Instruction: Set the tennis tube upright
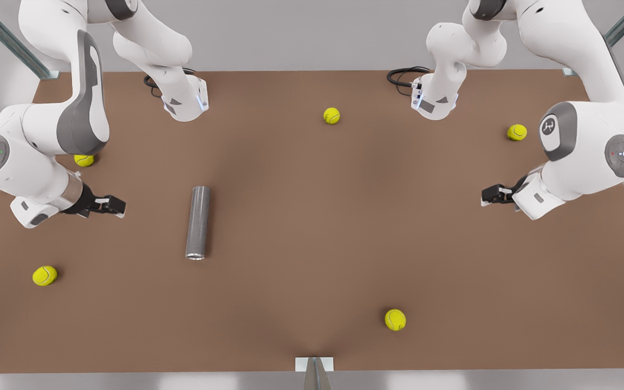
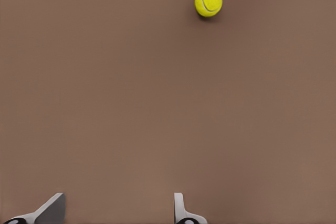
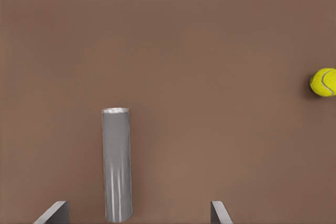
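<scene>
The tennis tube (image 1: 198,222) is a dark-grey cylinder lying on its side on the brown table, left of centre in the front view, with its silvery rim toward the table's near edge. My right gripper (image 1: 113,206) hovers open at the front view's left, a short way from the tube's side. The right wrist view looks along the tube (image 3: 116,166) to its rim at the far end, with the open right gripper (image 3: 137,214) nothing between its fingers. My left gripper (image 1: 488,195) waits open at the front view's right, far from the tube; its fingertips (image 2: 181,211) hang over bare table.
Several yellow-green tennis balls lie scattered: one at the back middle (image 1: 331,115), one at the back right (image 1: 517,132), one under the arm on the front view's left (image 1: 84,160), one front left (image 1: 45,275), one front middle (image 1: 395,319). The table (image 1: 312,216) is wide and flat.
</scene>
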### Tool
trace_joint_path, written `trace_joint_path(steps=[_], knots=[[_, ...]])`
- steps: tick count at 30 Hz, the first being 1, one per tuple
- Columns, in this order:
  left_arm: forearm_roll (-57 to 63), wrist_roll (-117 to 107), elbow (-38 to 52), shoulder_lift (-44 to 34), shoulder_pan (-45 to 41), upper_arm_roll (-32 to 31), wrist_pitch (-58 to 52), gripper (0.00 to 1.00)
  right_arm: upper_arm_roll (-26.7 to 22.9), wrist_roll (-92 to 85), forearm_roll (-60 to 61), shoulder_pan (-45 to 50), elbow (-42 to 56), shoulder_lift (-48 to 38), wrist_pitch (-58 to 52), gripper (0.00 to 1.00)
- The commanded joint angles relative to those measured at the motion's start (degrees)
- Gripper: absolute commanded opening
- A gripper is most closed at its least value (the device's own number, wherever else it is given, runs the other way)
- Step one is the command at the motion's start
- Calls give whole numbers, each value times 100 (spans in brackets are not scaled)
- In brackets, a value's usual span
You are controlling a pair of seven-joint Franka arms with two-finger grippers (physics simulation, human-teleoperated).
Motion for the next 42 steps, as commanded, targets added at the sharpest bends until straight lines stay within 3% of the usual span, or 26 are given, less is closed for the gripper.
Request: trace_joint_path(steps=[1,7,10,16,22,29,35,42], knots=[[12,556,2,-1,6,4,164,100,2,139,3,0,3,-6,193,100],[-84,301,11,8,-64,-75,173,100,-42,60,-6,-62,29,-287,-150,100],[-1165,107,2,184,-64,-75,225,100,11,78,-15,17,82,-182,-45,100],[-1297,125,2,360,-82,-92,208,100,11,1062,-586,1133,3,530,579,100],[-1245,125,-16,421,-82,-92,225,100,-6,1449,-147,1345,-656,495,764,100],[-1236,116,-25,650,-82,-84,348,100,-15,1554,196,1397,-2036,179,1924,100],[-1157,116,-25,711,-82,-83,348,100,-6,3276,223,1389,-3407,-243,3207,100],[-1157,107,-86,755,-205,-83,436,100,-50,4806,398,1301,-3566,310,4051,100]])
